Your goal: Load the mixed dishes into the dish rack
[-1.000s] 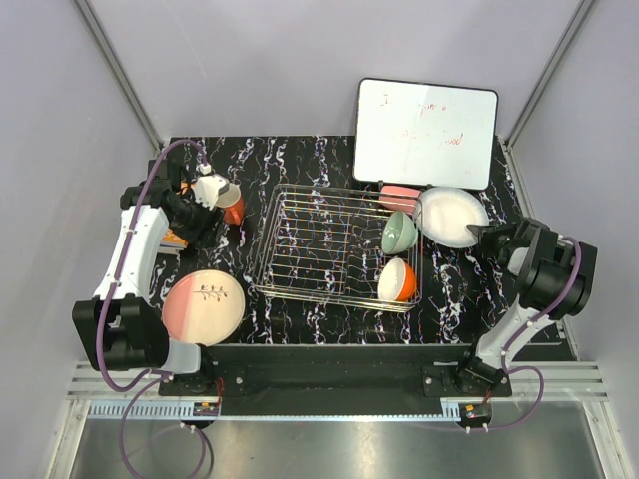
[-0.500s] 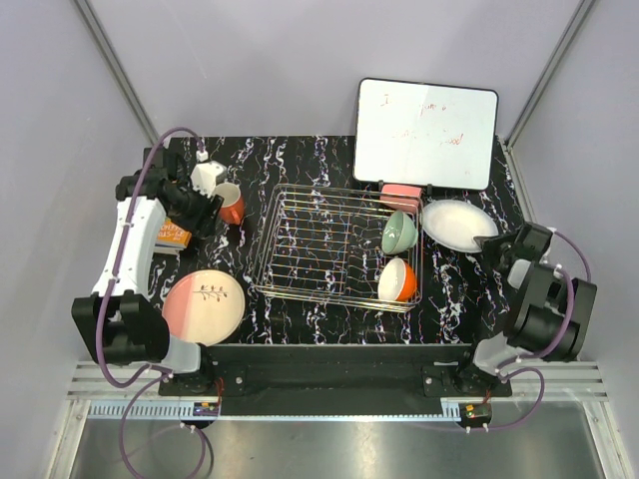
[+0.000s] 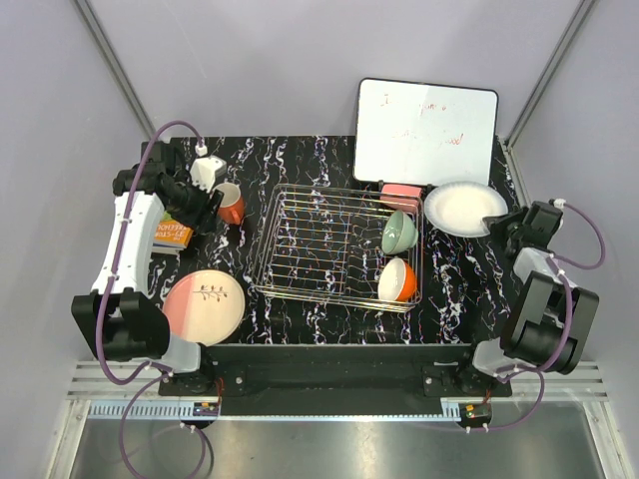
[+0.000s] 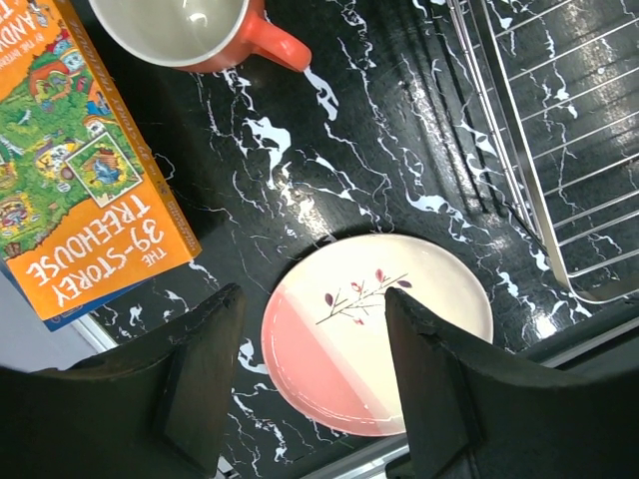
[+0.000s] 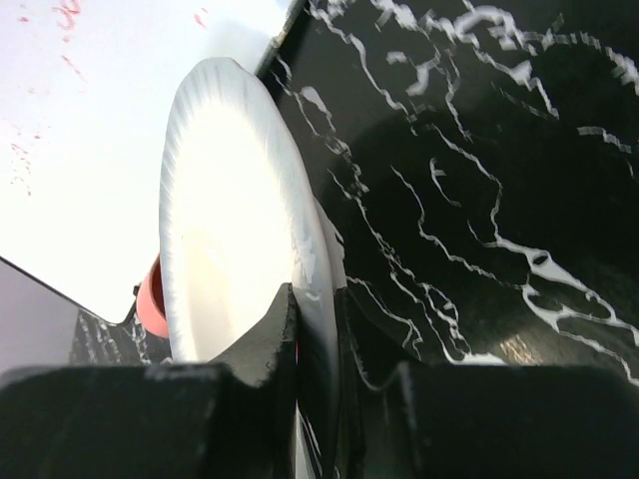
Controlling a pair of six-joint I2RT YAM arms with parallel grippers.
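White plate (image 3: pixel 461 208), pinched by right fingers (image 5: pixel 266 351), seems lifted farther back; left fingers (image 4: pixel 205 371) gape.

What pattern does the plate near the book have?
The plate is half pink, half cream, with a small twig. It shows best in the left wrist view.

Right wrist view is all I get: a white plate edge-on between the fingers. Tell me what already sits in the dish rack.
Observer: Two bowls, a pale green bowl and an orange bowl, at the right end of the dish rack.
Operator: Report the left gripper.
Observer: The left gripper is open and holds nothing.
Operator: Place my plate against the rack.
Observer: The white plate in the right gripper is just right of the rack's far right corner.
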